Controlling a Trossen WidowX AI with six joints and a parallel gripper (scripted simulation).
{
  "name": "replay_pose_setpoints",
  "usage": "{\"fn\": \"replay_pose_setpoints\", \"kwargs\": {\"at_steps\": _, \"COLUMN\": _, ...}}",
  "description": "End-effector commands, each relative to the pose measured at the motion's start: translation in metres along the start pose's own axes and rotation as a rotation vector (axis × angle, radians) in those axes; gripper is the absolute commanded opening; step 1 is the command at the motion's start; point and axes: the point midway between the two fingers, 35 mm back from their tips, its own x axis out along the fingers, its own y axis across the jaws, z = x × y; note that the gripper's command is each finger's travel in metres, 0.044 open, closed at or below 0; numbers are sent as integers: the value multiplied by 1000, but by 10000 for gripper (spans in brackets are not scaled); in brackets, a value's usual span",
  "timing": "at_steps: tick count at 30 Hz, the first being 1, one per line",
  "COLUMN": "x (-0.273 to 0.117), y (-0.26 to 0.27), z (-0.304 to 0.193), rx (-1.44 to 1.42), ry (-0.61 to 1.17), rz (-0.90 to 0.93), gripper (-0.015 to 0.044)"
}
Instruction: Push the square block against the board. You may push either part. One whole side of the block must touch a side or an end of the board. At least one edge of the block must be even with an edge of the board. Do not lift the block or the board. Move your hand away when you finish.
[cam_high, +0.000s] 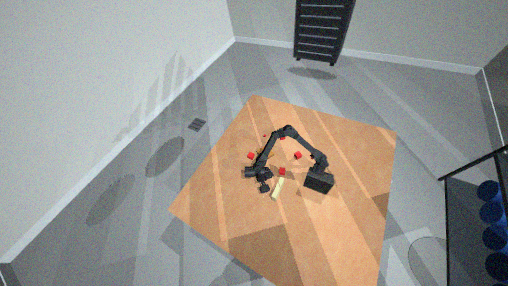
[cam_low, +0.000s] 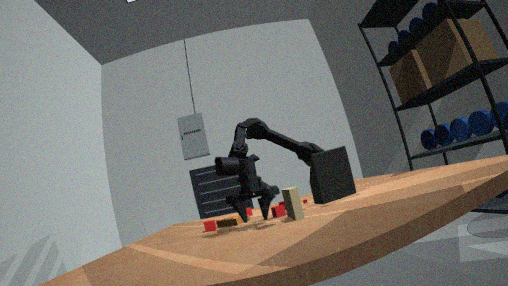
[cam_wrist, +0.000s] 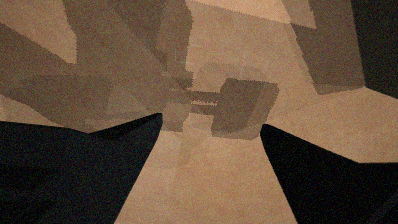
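Several red blocks stand on the table, including one (cam_high: 282, 171) (cam_low: 278, 211) near my hand and another (cam_high: 251, 155) (cam_low: 209, 226) farther left. A pale yellow elongated piece (cam_high: 278, 188) (cam_low: 293, 204) is close to the nearer red block; in the exterior view it looks tall and upright. A low brown strip (cam_low: 227, 222) lies beside the left red block. I cannot tell for certain which pieces are the square block and the board. My gripper (cam_low: 255, 220) (cam_wrist: 211, 123) is open, pointing down a little above the table, with nothing between its fingers. Neither piece is clear in the wrist view.
Other red blocks (cam_high: 298, 155) (cam_high: 282, 137) stand under and behind the arm. A tiny red piece (cam_high: 264, 135) lies farther back. The arm's black base (cam_high: 319, 182) (cam_low: 333, 175) is on the right. Shadows cross the wooden table (cam_high: 250, 220) (cam_low: 200, 260).
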Motion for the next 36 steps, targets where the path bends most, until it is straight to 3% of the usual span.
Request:
{"fn": "replay_pose_setpoints", "kwargs": {"at_steps": 1, "x": 0, "y": 0, "z": 0, "rx": 0, "ry": 0, "rz": 0, "gripper": 374}}
{"fn": "replay_pose_setpoints", "kwargs": {"at_steps": 15, "x": -24, "y": -27, "z": 8, "rx": -396, "ry": 0, "rz": -27, "gripper": 6}}
{"fn": "replay_pose_setpoints", "kwargs": {"at_steps": 36, "x": -66, "y": -71, "z": 34, "rx": -1121, "ry": -14, "rz": -58, "gripper": 0}}
